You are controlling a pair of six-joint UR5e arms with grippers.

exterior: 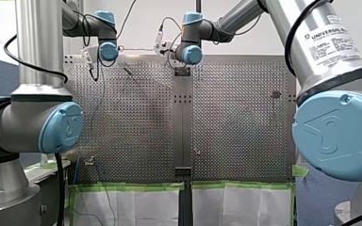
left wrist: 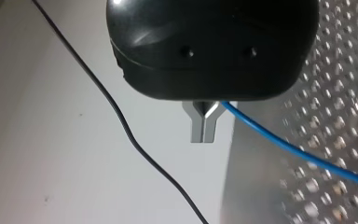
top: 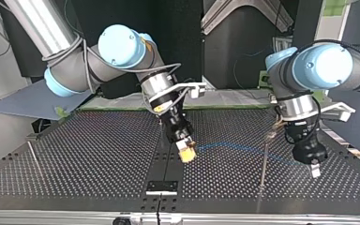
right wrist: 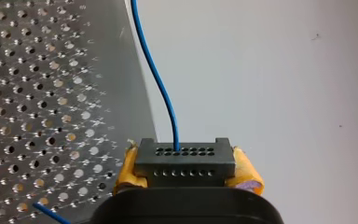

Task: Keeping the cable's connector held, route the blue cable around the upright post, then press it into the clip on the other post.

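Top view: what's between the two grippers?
In the top view, the cable spans the gap from my right gripper to my left gripper. A thin upright post stands in it, nearer the left one.

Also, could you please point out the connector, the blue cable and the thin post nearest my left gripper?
connector (right wrist: 185, 161): right wrist view, on its holed front face.
blue cable (right wrist: 162, 91): right wrist view, on the run ahead of the connector.
post (top: 264, 164): top view, midway up its shaft.
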